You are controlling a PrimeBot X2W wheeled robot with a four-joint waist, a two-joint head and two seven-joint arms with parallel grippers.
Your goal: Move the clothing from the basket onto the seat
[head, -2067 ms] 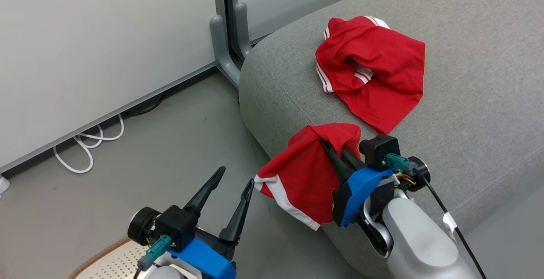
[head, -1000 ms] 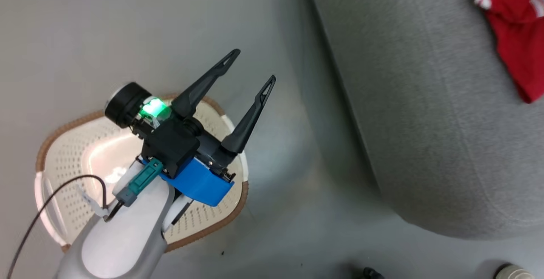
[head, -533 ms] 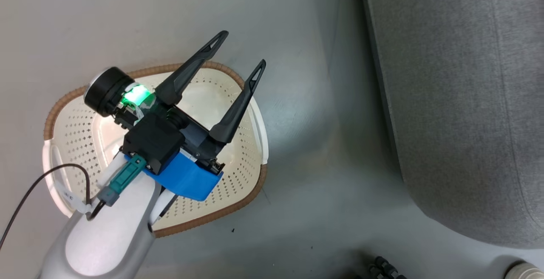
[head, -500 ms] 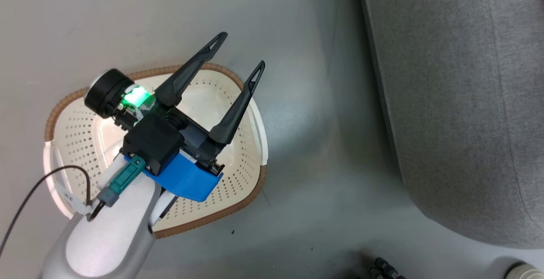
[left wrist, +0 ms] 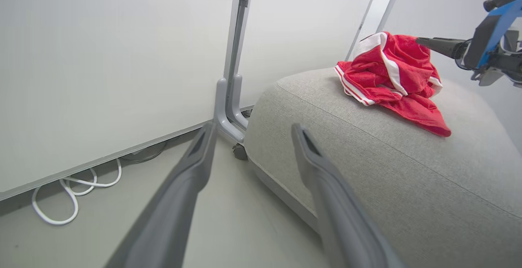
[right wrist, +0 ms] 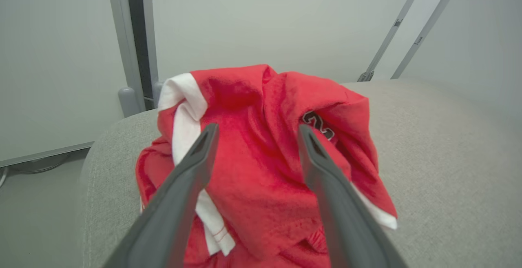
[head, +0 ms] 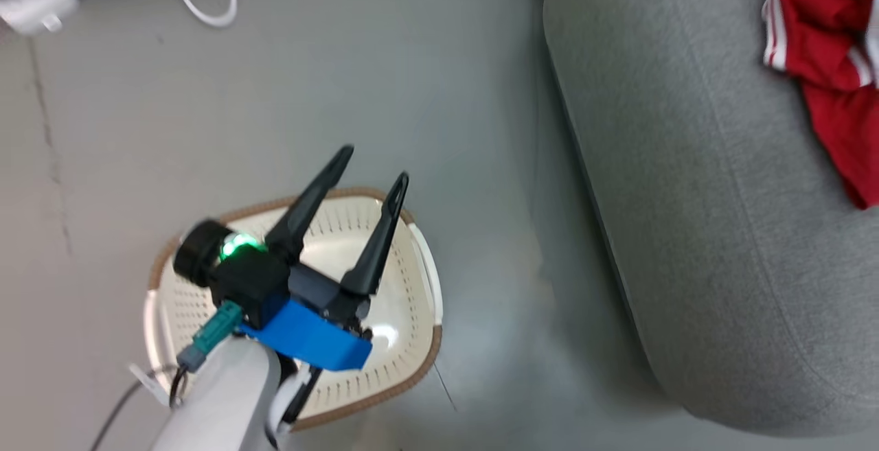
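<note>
Now the clothing (right wrist: 261, 166) lay heaped on the seat (right wrist: 448, 145), just ahead of the right gripper's (right wrist: 257, 131) spread fingers; the left gripper (head: 374, 166) hung open over the basket (head: 412, 341)

The left gripper (head: 371, 166) has two long, tapering black fingers (head: 312, 193) with slotted tips, set in a black block above a bright blue housing (head: 305, 341). A round black knob (head: 196, 259) sits beside a glowing green light. A teal connector (head: 209, 338) with a thin dark cable plugs in near the pale grey forearm (head: 220, 403). The right gripper (left wrist: 420, 40) has the same blue housing.
</note>
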